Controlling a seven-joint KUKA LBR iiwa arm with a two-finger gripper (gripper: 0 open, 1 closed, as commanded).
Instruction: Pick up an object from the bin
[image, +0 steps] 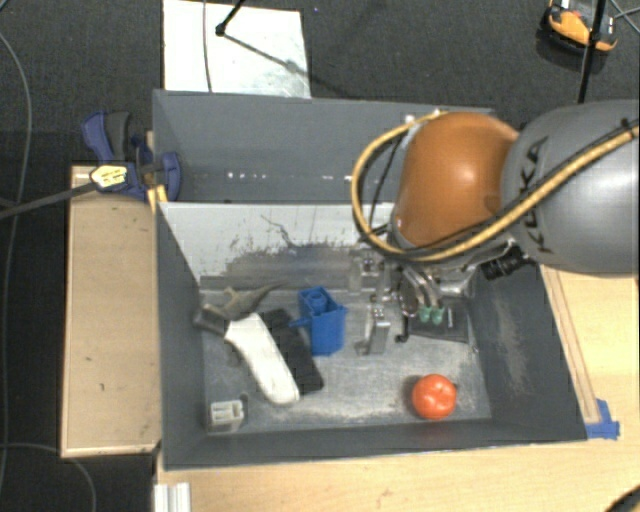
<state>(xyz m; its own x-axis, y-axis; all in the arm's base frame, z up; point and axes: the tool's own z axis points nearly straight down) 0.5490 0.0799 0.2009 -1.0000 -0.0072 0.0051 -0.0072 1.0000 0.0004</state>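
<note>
Just right of the blue cup (322, 322), the tool (385, 326) hovers, its grip unreadable, with an orange ball (434, 396) lying near.

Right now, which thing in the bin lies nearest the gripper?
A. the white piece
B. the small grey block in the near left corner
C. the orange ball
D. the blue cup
D: the gripper hangs just right of the blue cup, while the orange ball, the white piece and the grey block lie farther off.
</note>
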